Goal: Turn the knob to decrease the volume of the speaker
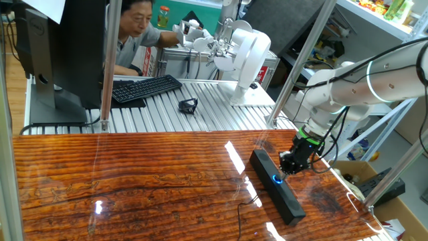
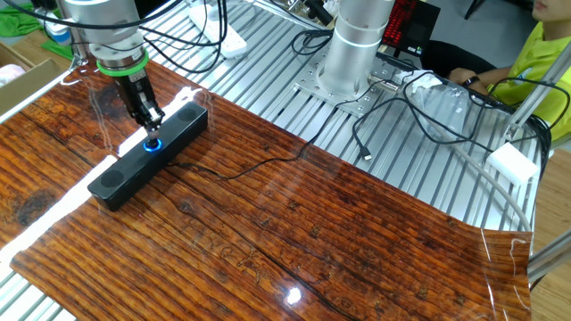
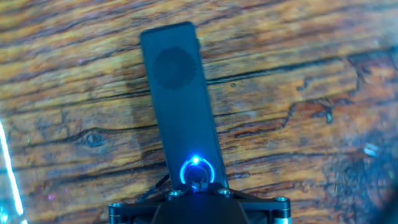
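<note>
The speaker [image 1: 275, 184] is a long slim black bar lying on the wooden table, and it also shows in the other fixed view [image 2: 147, 153] and the hand view [image 3: 180, 99]. The knob [image 3: 196, 172] is a small black dial with a blue glow, near the bar's middle [image 1: 277, 179] [image 2: 152, 143]. My gripper [image 1: 287, 167] [image 2: 152, 125] points down right over the knob, its narrow fingertips [image 3: 198, 184] close together at the knob's near side. The fixed views show no gap between the tips and the glow. I cannot tell whether they touch.
A thin black cable [image 2: 259, 162] runs from the speaker across the table. Behind the wooden top is a ribbed metal bench with a keyboard [image 1: 144, 88], a monitor [image 1: 53, 53], a second white arm [image 1: 247, 57] and a person [image 1: 134, 30].
</note>
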`<state>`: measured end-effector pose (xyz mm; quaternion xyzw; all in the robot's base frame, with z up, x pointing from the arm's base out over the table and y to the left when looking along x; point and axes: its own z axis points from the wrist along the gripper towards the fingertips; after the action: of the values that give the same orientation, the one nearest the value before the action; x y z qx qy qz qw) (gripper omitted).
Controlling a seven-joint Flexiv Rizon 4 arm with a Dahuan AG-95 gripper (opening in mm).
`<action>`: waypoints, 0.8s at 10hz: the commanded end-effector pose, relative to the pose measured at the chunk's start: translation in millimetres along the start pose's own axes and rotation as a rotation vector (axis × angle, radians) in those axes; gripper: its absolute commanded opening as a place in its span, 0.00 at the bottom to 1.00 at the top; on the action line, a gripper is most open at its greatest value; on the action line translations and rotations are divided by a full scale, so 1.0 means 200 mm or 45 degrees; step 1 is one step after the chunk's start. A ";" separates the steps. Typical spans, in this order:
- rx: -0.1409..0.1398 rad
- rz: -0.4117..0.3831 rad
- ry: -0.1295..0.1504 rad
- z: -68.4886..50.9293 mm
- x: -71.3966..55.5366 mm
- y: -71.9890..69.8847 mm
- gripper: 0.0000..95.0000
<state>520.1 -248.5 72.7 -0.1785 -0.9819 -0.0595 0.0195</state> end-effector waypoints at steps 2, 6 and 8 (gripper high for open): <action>0.001 0.246 -0.002 0.00 0.00 0.00 0.00; -0.042 0.485 0.020 0.00 0.00 0.00 0.00; -0.058 0.636 0.024 0.00 0.00 0.00 0.00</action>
<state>519.9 -249.3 71.1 -0.3732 -0.9243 -0.0713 0.0356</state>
